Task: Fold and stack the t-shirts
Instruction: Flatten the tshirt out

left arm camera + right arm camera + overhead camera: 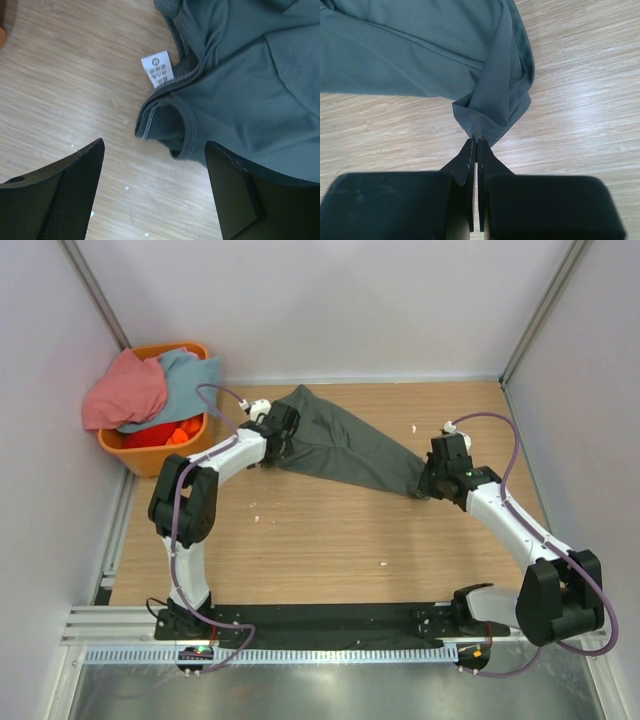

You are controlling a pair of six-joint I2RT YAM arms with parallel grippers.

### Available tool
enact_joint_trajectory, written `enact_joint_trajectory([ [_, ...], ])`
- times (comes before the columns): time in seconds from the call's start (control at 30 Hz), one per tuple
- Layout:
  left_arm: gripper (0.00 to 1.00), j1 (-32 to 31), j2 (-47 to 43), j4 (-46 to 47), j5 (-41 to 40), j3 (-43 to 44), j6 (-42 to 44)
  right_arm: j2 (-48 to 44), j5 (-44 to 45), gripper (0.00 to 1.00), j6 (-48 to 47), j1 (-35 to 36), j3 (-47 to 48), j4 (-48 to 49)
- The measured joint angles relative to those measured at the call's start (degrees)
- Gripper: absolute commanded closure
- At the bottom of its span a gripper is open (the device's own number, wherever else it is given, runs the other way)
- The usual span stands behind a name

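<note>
A dark grey t-shirt [345, 448] lies stretched across the wooden table between my two grippers. Its white neck label [161, 68] and collar [172, 125] show in the left wrist view. My left gripper [155, 187] is open and empty over bare wood, just short of the collar; in the top view it [272, 443] sits at the shirt's left end. My right gripper [479, 142] is shut on a bunched hem corner of the grey shirt [490, 112]; in the top view it [428, 487] is at the shirt's right end. A salmon-pink shirt [125, 390] and a light blue shirt [185, 385] lie in the basket.
The orange plastic basket [160, 455] stands at the back left corner, beside the left wall. White walls close in the table on three sides. Small white specks [383, 563] lie on the wood. A black strip [330, 618] runs along the near edge.
</note>
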Motion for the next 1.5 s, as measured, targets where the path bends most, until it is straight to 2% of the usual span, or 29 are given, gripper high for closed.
enact_joint_trajectory([
  [0.07,0.22,0.57,1.18,0.28,0.07,1.31,0.28,-0.13,-0.17,0.99,0.00,0.00,0.02,-0.07],
  [0.1,0.30,0.76,1.68,0.57,0.24,1.97,0.50,-0.15,-0.20,0.99,0.00,0.00,0.04,-0.09],
  [0.13,0.34,0.98,2.25,0.83,0.42,2.58,0.76,-0.15,-0.22,0.98,-0.02,0.00,0.11,-0.13],
  [0.17,0.44,1.05,2.84,1.11,0.57,3.30,1.11,-0.15,-0.24,0.99,-0.02,0.00,0.11,-0.11],
  [0.27,0.56,1.29,5.31,1.81,1.27,5.68,1.68,-0.15,-0.28,0.99,-0.13,0.00,0.11,-0.15],
  [0.3,0.67,1.29,6.38,2.16,1.49,6.62,1.92,-0.15,-0.28,0.99,-0.24,0.00,0.11,-0.17],
  [0.43,0.87,1.29,10.14,3.17,2.86,9.01,2.99,-0.13,-0.24,0.99,-0.44,0.00,0.13,-0.24],
  [0.47,0.99,1.27,10.58,3.26,3.15,9.03,3.19,-0.13,-0.22,0.99,-0.46,0.00,0.15,-0.33],
  [0.67,1.00,1.29,10.36,2.86,3.67,9.01,4.57,-0.11,0.07,0.99,-0.59,0.00,1.33,-1.49],
  [0.77,1.00,1.29,7.39,1.20,3.48,8.87,5.92,-0.09,1.03,0.99,-1.18,0.00,3.85,-3.58],
  [0.87,1.00,1.29,-0.31,-0.96,2.80,8.87,7.69,-0.17,2.97,0.99,-1.95,0.00,8.74,-6.16],
  [1.0,1.00,1.27,-15.96,-1.88,1.95,8.28,9.35,-1.75,6.19,0.99,-2.84,0.00,16.13,-8.87],
  [1.1,0.83,1.20,-29.20,-0.61,1.40,2.21,9.11,-5.29,8.15,0.99,-3.02,0.00,18.40,-9.81],
  [1.13,0.54,1.18,-33.92,-0.68,1.27,-1.14,8.74,-7.08,8.85,0.99,-2.99,0.00,18.29,-10.16],
  [1.23,0.22,0.96,-45.42,-1.68,1.49,-14.51,6.08,-12.85,11.23,0.99,-2.64,0.00,15.26,-10.32],
  [1.37,0.15,0.57,-53.07,-7.69,3.52,-29.24,2.03,-17.31,14.71,0.99,-1.44,0.00,9.57,-11.32],
  [1.5,0.14,0.35,-56.74,-14.19,4.57,-34.77,-0.15,-17.35,16.90,0.99,-0.20,0.00,6.62,-12.13],
])
